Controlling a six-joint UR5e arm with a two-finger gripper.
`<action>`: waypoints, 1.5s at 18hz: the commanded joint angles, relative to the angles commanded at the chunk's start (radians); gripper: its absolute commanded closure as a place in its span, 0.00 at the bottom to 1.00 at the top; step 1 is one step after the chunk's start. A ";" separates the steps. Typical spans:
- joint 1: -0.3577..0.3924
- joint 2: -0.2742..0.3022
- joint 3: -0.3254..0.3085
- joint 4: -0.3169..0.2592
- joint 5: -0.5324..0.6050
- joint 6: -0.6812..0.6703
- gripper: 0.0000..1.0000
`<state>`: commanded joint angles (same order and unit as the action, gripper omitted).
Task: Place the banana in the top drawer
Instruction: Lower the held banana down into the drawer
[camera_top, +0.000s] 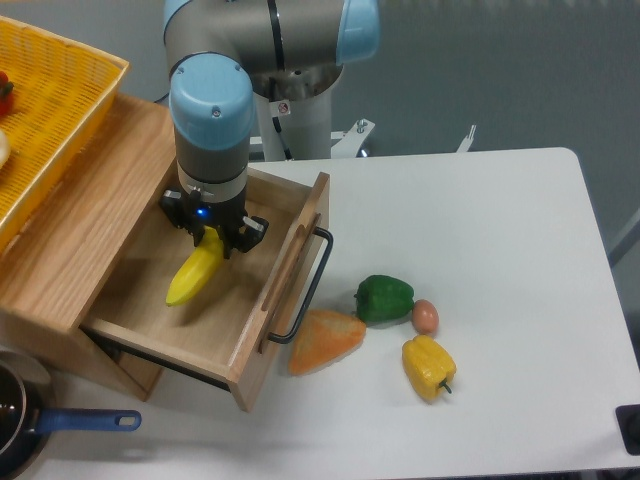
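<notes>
The end effector (212, 232) is clenched on the upper end of the banana (194, 277), which hangs tilted with its lower tip pointing down and toward the near-left corner of the open drawer (255, 345); from this angle I cannot tell whether that tip is touching the drawer floor or hanging just above it. The step in hand looks like the set-down, and the banana is well inside the wooden walls, so no sideways move seems needed. To do it well, lower gently until the free end rests on the floor, let the fruit settle along its length, and only then release, so it does not drop and roll. Open the fingers just enough to clear it, since the right wall and the front panel with its black handle (303, 290) are near. Then lift straight up, clear of the drawer rim, before swinging away. The green pepper (384, 297), yellow pepper (428, 367), orange wedge (326, 340) and small reddish piece (425, 316) lie on the worktop (500, 250), outside the drawer, and need no attention
</notes>
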<state>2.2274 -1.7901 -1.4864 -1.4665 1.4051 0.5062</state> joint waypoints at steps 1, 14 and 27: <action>0.000 0.000 0.002 0.000 0.000 0.000 0.54; -0.020 -0.005 -0.003 0.005 0.000 0.002 0.51; -0.020 -0.006 -0.005 0.026 0.002 0.002 0.41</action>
<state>2.2074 -1.7963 -1.4910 -1.4404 1.4067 0.5077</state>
